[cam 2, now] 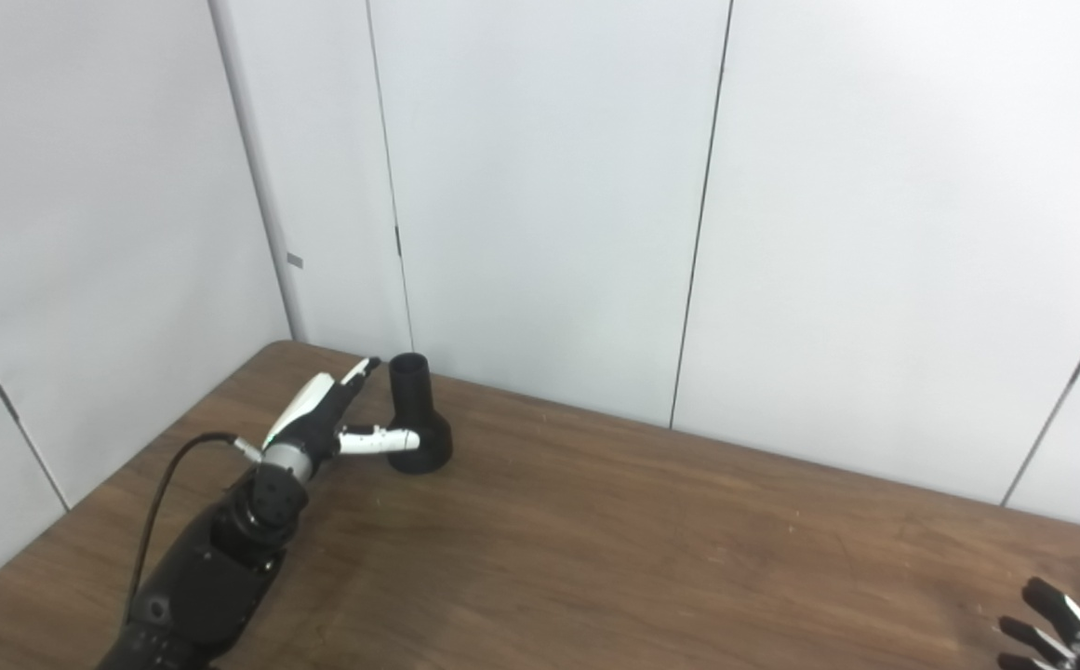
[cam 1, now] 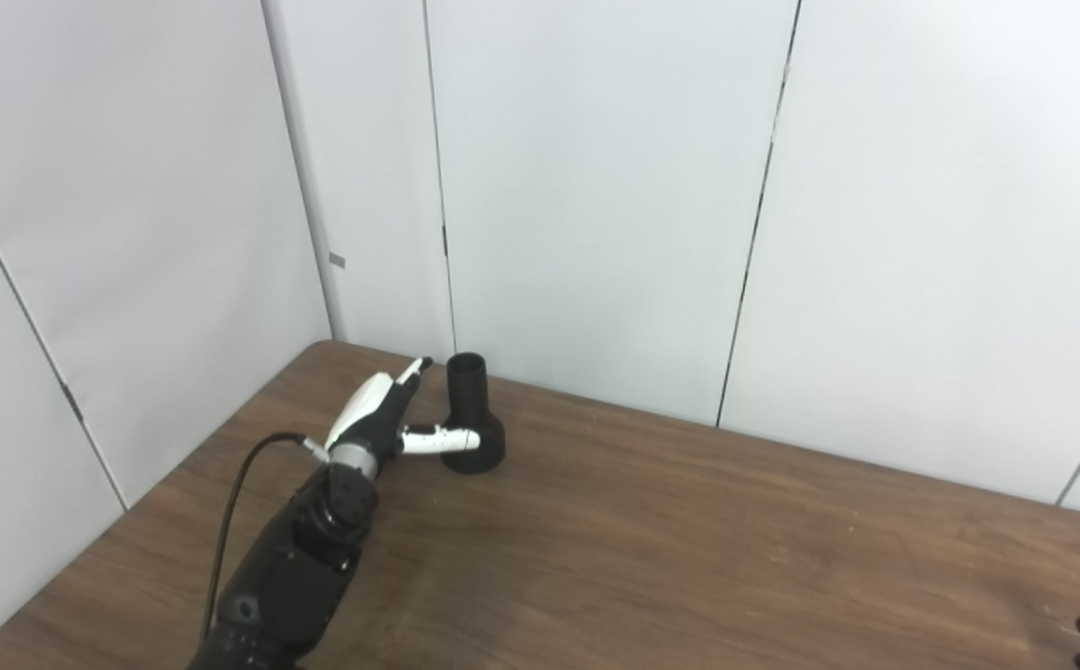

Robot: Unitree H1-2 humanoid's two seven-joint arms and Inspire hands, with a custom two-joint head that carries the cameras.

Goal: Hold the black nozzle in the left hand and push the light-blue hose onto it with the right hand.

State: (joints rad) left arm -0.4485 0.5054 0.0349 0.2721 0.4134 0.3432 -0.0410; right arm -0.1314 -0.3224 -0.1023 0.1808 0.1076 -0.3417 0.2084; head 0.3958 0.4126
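The black nozzle (cam 1: pixel 472 416) stands upright on the brown table near its far left corner, narrow end up, wide base down. My left hand (cam 1: pixel 389 414) is open just left of it, fingers stretched beside the nozzle's neck and the thumb (cam 1: pixel 442 439) lying in front of its base. Whether it touches the nozzle is unclear. It also shows in the right eye view (cam 2: pixel 330 416). My right hand (cam 2: pixel 1056 623) is at the bottom right corner, only its spread fingertips showing, holding nothing. A bit of the light-blue hose is in view beside it, at the right edge of the right eye view.
The brown wooden table (cam 1: pixel 670 540) fills the lower picture. White wall panels (cam 1: pixel 595 186) stand close behind the nozzle and along the left edge. A black cable (cam 1: pixel 233 502) loops from my left forearm.
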